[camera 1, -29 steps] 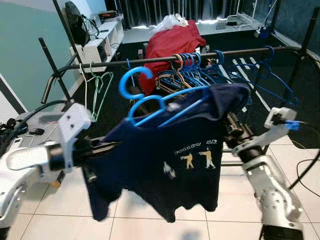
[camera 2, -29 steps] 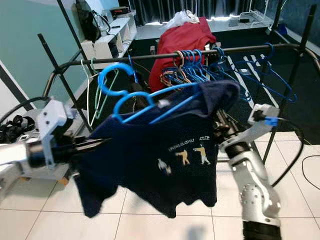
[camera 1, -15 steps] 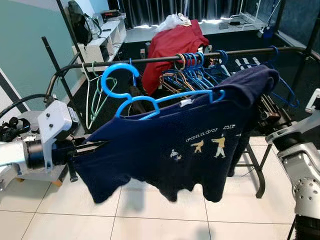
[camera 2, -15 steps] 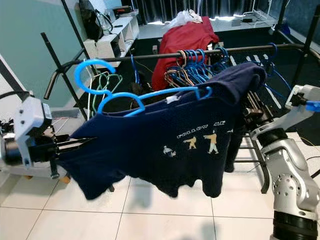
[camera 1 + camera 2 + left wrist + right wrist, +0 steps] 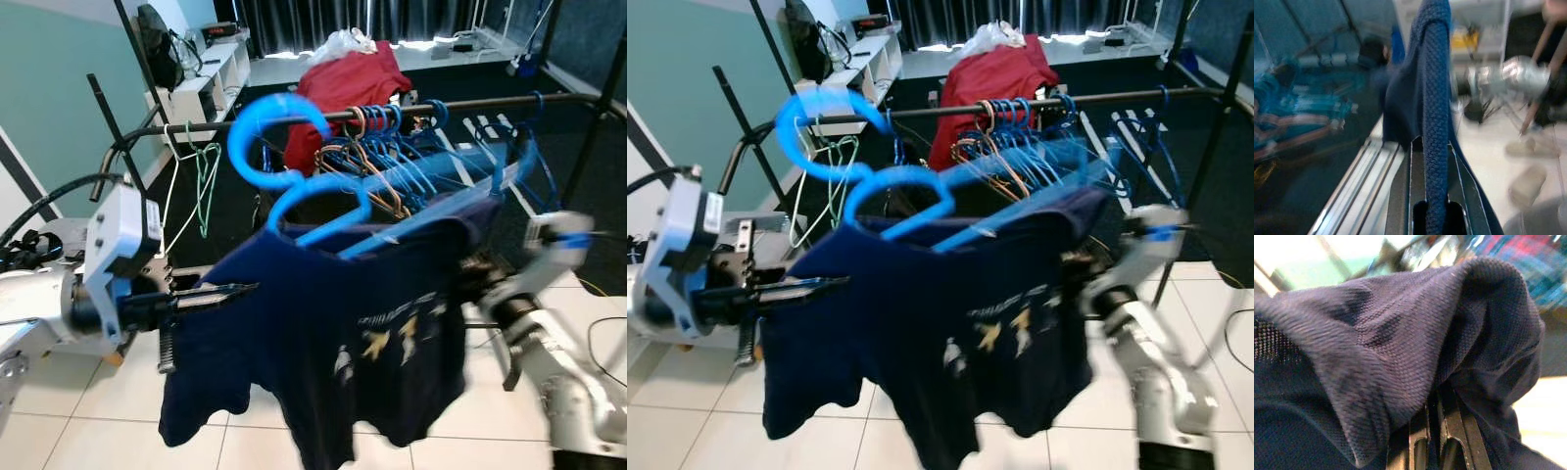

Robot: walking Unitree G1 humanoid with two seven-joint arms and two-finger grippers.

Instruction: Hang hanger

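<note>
A blue plastic hanger [image 5: 294,186] carries a navy T-shirt [image 5: 343,333] with a small printed figure design. It hangs in front of the black clothes rail [image 5: 216,125], its hook [image 5: 277,135] tilted up just below rail height. My left gripper [image 5: 240,290] reaches in from the left, shut on the shirt's sleeve edge; the left wrist view shows the knit fabric [image 5: 1435,112] pinched between the fingers. My right gripper [image 5: 1436,443] is shut on the other shoulder of the shirt [image 5: 1400,357], mostly hidden behind the cloth. The right arm [image 5: 549,323] is blurred.
Several blue and copper hangers [image 5: 392,147] crowd the middle of the rail. Green hangers [image 5: 204,166] hang near its left end. A red garment [image 5: 343,83] lies behind the rack, a white shelf [image 5: 201,83] stands at the back left, cables [image 5: 24,250] lie at left.
The right arm has moved down a little. The hanger has tipped up, its hook higher and nearer the rail. The left gripper has shifted right.
</note>
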